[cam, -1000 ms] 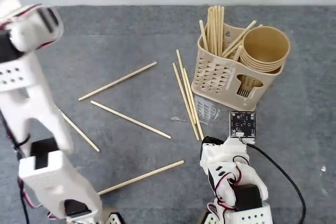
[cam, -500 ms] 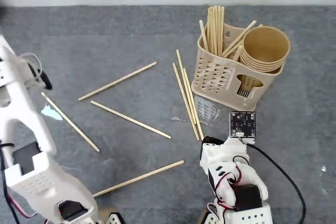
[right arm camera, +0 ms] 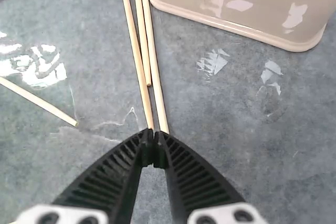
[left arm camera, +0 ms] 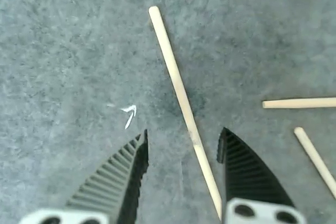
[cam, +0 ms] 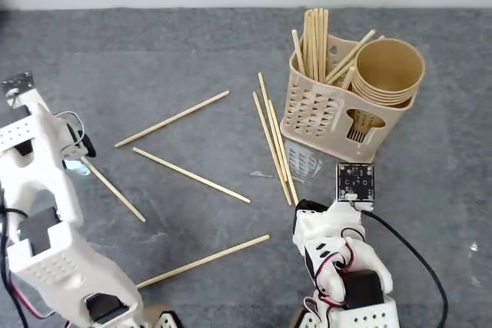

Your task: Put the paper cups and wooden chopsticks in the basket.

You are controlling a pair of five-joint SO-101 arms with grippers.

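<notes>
Several wooden chopsticks (cam: 192, 176) lie loose on the grey table (cam: 154, 51); the basket (cam: 323, 113) holds stacked paper cups (cam: 388, 67) and more sticks. Left gripper (left arm camera: 184, 131), jaws wide, straddles one chopstick (left arm camera: 170, 61), seemingly lined up to pinch it. The right gripper (right arm camera: 153, 132) rests closed and empty beside the basket. No writing is legible.

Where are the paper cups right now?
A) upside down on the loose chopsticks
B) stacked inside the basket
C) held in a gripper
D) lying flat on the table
B: the paper cups stand nested together, open side up, in one end of the basket.
</notes>
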